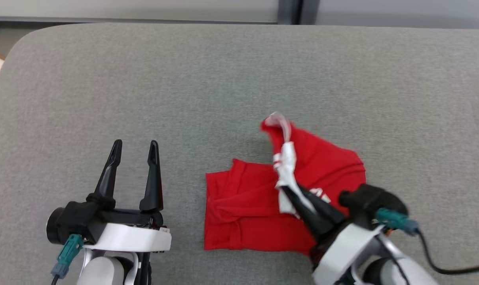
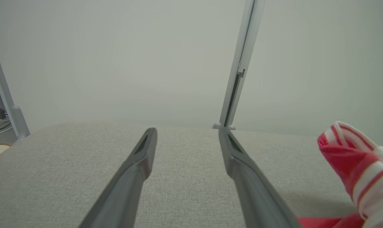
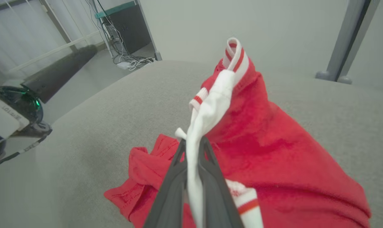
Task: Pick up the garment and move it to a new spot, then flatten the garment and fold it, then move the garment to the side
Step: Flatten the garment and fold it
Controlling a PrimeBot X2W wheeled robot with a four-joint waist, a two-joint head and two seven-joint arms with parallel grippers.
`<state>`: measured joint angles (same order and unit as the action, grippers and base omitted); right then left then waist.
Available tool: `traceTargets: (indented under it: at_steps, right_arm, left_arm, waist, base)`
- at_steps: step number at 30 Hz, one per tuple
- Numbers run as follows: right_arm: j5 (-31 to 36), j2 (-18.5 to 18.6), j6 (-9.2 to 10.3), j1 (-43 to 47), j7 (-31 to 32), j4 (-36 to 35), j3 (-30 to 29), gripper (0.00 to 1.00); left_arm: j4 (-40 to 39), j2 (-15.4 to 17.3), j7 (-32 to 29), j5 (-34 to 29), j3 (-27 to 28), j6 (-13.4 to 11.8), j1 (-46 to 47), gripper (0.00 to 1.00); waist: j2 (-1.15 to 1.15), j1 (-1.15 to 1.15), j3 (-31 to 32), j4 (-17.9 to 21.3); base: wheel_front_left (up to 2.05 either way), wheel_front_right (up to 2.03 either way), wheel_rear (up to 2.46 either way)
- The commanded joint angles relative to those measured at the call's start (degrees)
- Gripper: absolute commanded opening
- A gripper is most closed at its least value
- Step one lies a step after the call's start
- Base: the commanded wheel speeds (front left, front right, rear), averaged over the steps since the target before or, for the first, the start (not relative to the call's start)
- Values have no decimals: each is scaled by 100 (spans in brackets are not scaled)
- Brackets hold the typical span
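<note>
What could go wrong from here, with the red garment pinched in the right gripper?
1. The right gripper is shut on just the white striped trim of the red garment; that thin hold might slip when pulled.
2. Most of the garment lies crumpled on the grey cushion, so a one-point pull may bunch it more.
3. The left gripper stands open, apart from the cloth, lending no support.

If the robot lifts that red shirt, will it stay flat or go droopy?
Probably droopy: the red shirt sags and creases where the right claw pinches its white trim. It likely feels light, since one thin pinch raises a whole corner. It shouldn't roll or slide on the fuzzy grey cushion.
</note>
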<state>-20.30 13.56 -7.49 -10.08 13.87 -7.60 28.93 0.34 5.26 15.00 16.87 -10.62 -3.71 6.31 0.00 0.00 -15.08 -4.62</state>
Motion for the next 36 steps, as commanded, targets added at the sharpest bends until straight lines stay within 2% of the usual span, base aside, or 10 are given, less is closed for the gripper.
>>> traceTargets:
  at_steps: [1, 10, 11, 12, 13, 14, 20, 24, 33, 36]
  right_arm:
    - [-48, -54, 1, -109, -55, 194, 178, 0]
    - [-347, -736, 1, -494, -604, 1518, 776, 0]
    - [-345, -792, 1, -527, -708, 1612, 764, 13]
    - [-304, -827, 1, -573, -749, 1731, 802, 34]
    - [-274, -856, 1, -602, -824, 1803, 839, 77]
    - [-295, -896, 2, -643, -937, 1840, 832, 100]
    - [-403, -983, 1, -926, -1679, 1504, 999, 100]
    - [-317, -875, 1, -1090, -2006, 1088, 748, 100]
    - [28, -455, 1, -643, -2152, 602, -821, 100]
    - [164, -241, 1, -175, -2075, 540, -1697, 100]
  left_arm:
    - [-29, 4, 22, -12, -8, 28, 135, 100]
    - [-22, -107, 21, -37, 18, 81, 178, 100]
    - [-16, -113, 21, -50, 24, 94, 182, 100]
    - [-6, -119, 21, -59, 28, 103, 190, 100]
    - [3, -124, 22, -69, 35, 109, 200, 100]
    - [13, -128, 22, -78, 40, 120, 211, 100]
    - [44, -140, 22, -132, 122, 169, 257, 100]
    - [56, -141, 21, -182, 188, 186, 185, 100]
    - [69, -104, 21, -244, 315, 213, 11, 100]
    - [85, -70, 22, -250, 371, 216, -65, 100]
  waist:
    - [0, 0, -76, -149]
    - [0, 0, -193, -300]
    - [0, 0, -202, -298]
    - [0, 0, -206, -300]
    - [0, 0, -208, -299]
    - [0, 0, -211, -297]
    - [0, 0, -177, -212]
    - [0, 0, -120, -107]
    - [0, 0, -21, 93]
    - [0, 0, 44, 181]
  base:
    - [0, 0, 0]
    - [0, 0, 0]
    - [0, 0, 0]
    - [0, 0, 0]
    - [0, 0, 0]
    - [0, 0, 0]
    - [0, 0, 0]
    - [0, 0, 0]
    - [0, 0, 0]
    - [0, 0, 0]
